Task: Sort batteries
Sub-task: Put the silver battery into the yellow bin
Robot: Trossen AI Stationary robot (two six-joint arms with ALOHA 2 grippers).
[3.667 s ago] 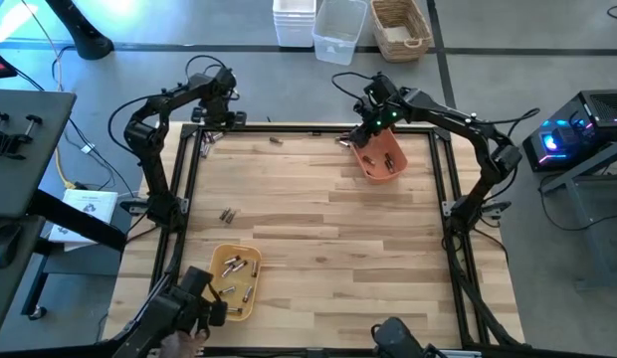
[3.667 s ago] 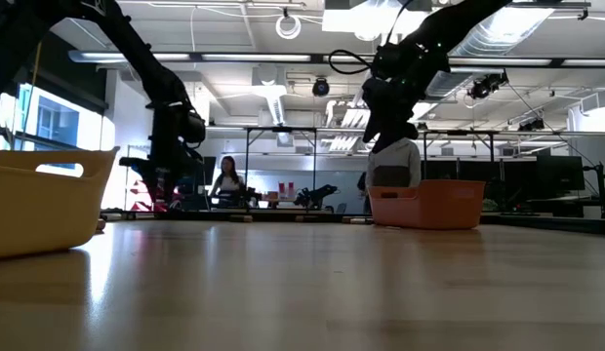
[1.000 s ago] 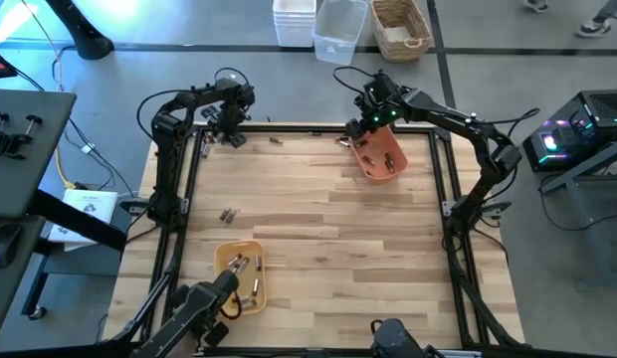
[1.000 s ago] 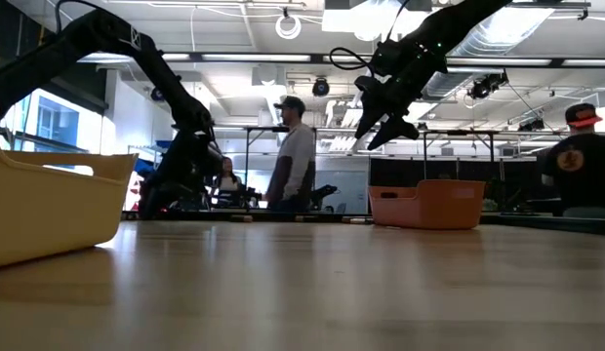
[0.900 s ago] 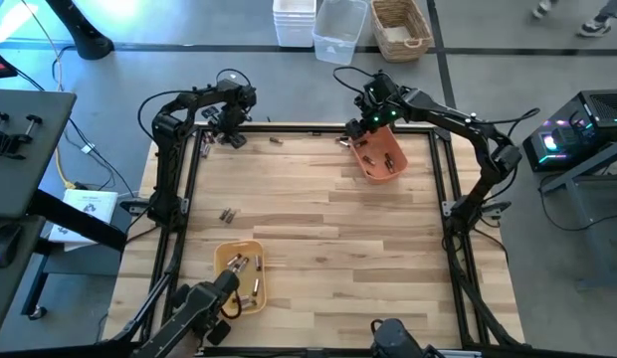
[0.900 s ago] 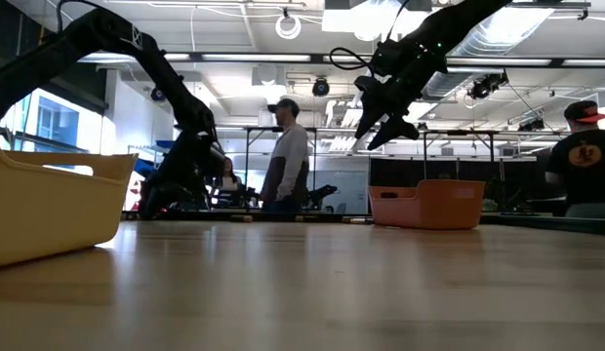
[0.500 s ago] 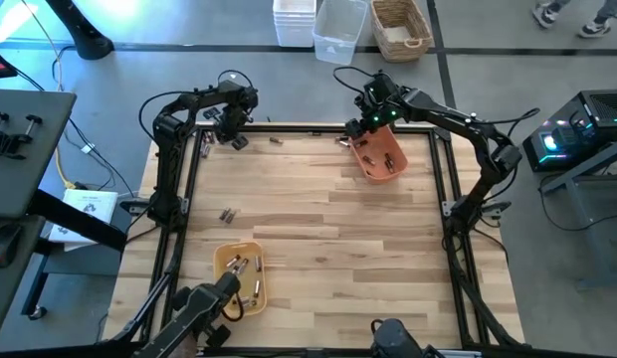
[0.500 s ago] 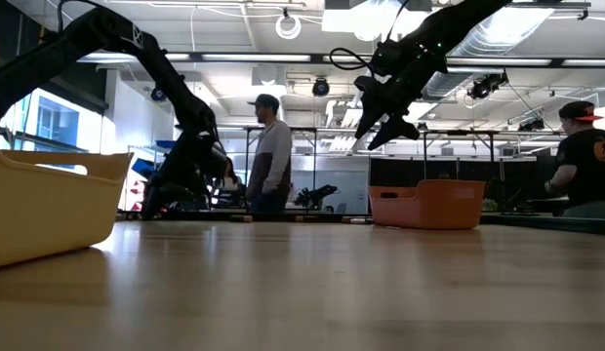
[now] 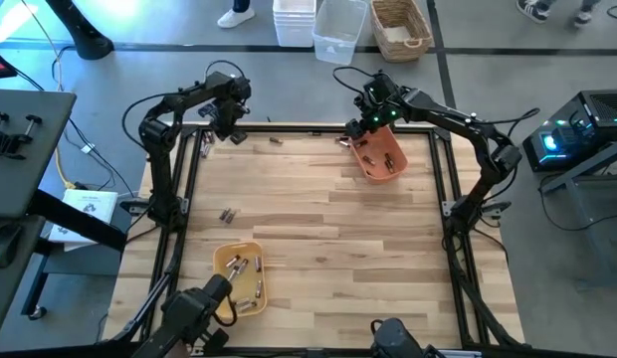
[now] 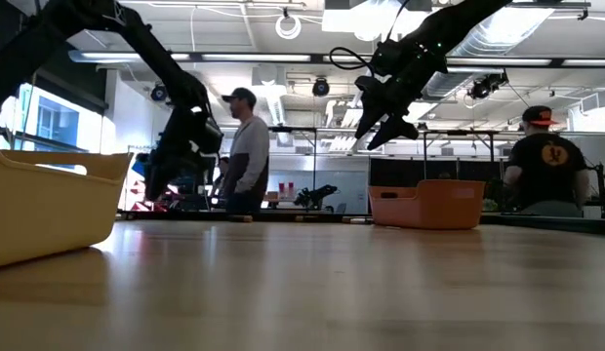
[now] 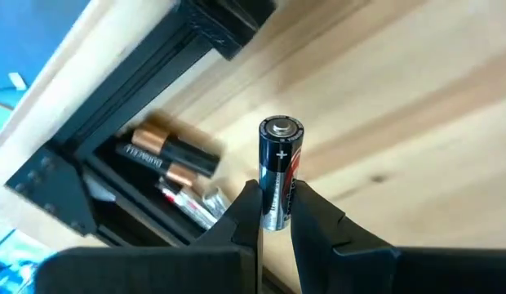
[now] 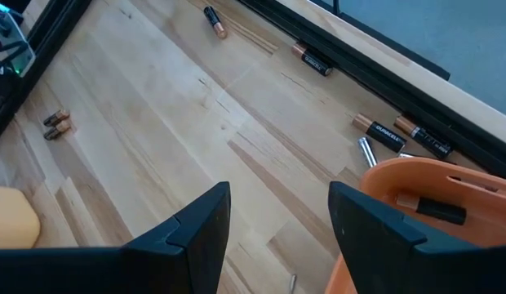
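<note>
My left gripper [image 9: 229, 119] hangs over the table's far left corner, shut on one black and silver battery [image 11: 279, 167] whose plus end shows. My right gripper [image 9: 365, 124] stands open above the far end of the orange tray [image 9: 380, 161], with nothing between its fingers [image 12: 279, 220]. The orange tray holds a few batteries. The yellow tray [image 9: 240, 281] at the near left holds several more. Loose batteries lie flat on the wood at the left [image 9: 227, 214] and along the far edge [image 9: 277, 141]. My left gripper pinches the battery's lower part [image 11: 274, 211], the end away from the plus cap, between its two fingers [image 11: 243, 211]. The fingers come from above, pointing steeply down. The plus end sticks out past the fingertips, and the battery is lifted clear of the table.
A few batteries [image 11: 167, 155] lie in the black frame rail at the far left corner, below my left gripper. More lie by the rail near the orange tray [image 12: 383, 133]. People stand in the room behind the table. Bare wood fills the table's middle [image 9: 318, 229].
My left gripper has shifted slightly over the table's far left corner. My right gripper has kept still. A person in the room behind has walked across the low view.
</note>
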